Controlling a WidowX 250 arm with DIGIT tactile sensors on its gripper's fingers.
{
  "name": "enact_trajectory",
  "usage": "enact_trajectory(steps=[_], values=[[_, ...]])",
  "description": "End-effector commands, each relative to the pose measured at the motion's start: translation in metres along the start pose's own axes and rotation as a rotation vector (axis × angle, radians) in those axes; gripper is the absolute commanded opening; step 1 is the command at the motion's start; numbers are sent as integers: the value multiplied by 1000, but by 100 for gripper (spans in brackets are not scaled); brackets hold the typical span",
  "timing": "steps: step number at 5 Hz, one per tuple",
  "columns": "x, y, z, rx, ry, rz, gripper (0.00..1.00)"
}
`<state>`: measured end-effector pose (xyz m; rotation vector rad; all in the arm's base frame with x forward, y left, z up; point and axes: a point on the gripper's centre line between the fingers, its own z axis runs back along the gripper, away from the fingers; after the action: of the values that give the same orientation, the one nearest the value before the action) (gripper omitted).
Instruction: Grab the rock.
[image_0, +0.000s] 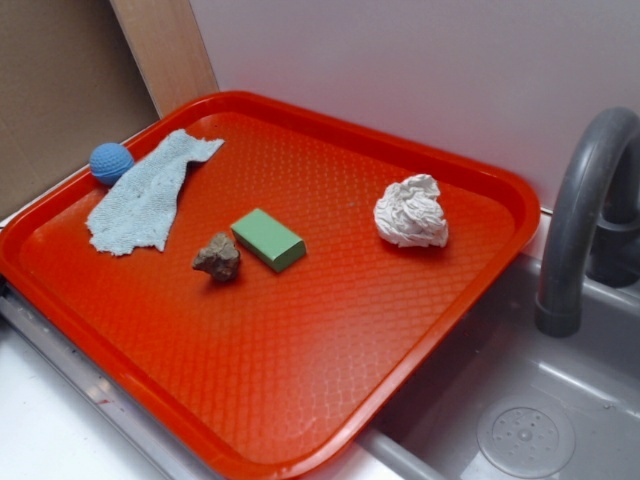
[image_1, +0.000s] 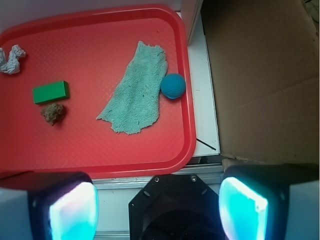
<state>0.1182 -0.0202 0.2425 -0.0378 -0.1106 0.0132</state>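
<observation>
The gripper (image_1: 157, 205) hangs wide open and empty outside the red tray's (image_1: 186, 100) rim. On that tray the rock (image_0: 217, 257) lies just beside the green block (image_0: 268, 239), well apart from the gripper.

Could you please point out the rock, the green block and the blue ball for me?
rock (image_0: 217, 257): exterior view, on the middle of its lumpy top.
green block (image_0: 268, 238): exterior view, on the centre of its flat top face.
blue ball (image_1: 173, 85): wrist view, on the middle of its rounded surface.
</observation>
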Motion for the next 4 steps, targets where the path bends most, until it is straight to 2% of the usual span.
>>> enact_trajectory(steps=[1, 2, 4], values=[[0, 0, 0, 0, 0, 0, 100], [6, -39, -19, -41, -40, -30, 100], [25, -103, -57, -89, -32, -20, 100]])
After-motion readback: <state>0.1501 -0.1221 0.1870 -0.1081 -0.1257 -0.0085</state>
